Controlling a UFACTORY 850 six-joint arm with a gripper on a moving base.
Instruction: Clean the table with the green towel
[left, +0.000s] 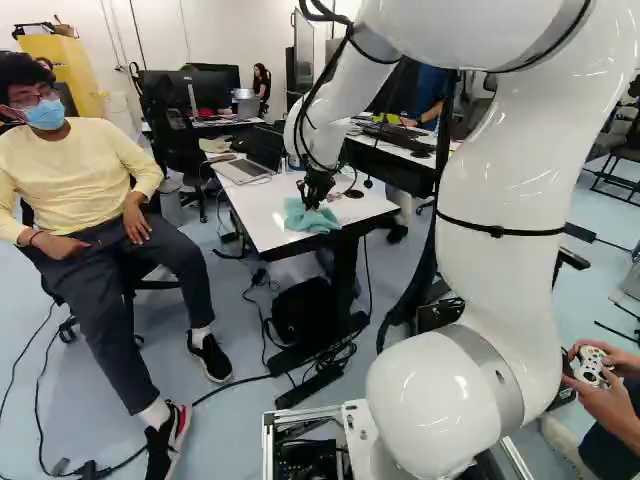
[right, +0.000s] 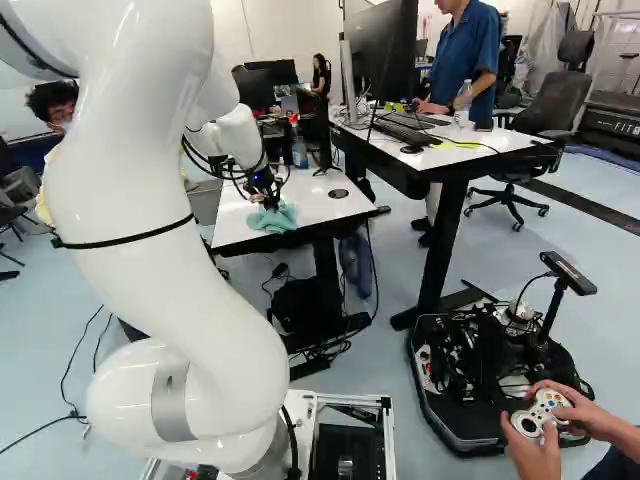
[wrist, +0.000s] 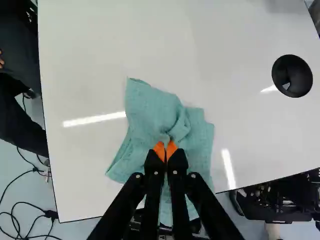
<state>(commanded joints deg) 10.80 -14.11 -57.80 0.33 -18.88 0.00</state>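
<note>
Stretches the white arm (left: 500, 200) out over the white table (wrist: 85, 55). Also finds an open laptop (left: 243, 170) there, farther off than the cloth. Has the green towel (wrist: 152, 107) lying crumpled on the tabletop, out to its near edge. Brings the black gripper (left: 313, 202) down to it, with jaws almost together, clamped on a raised fold. Shows a round black fitting (wrist: 292, 76) well apart from the towel

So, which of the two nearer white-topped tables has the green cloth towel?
The table under the black claw; the other, rightward in the right base view, bears a black keyboard.
</note>
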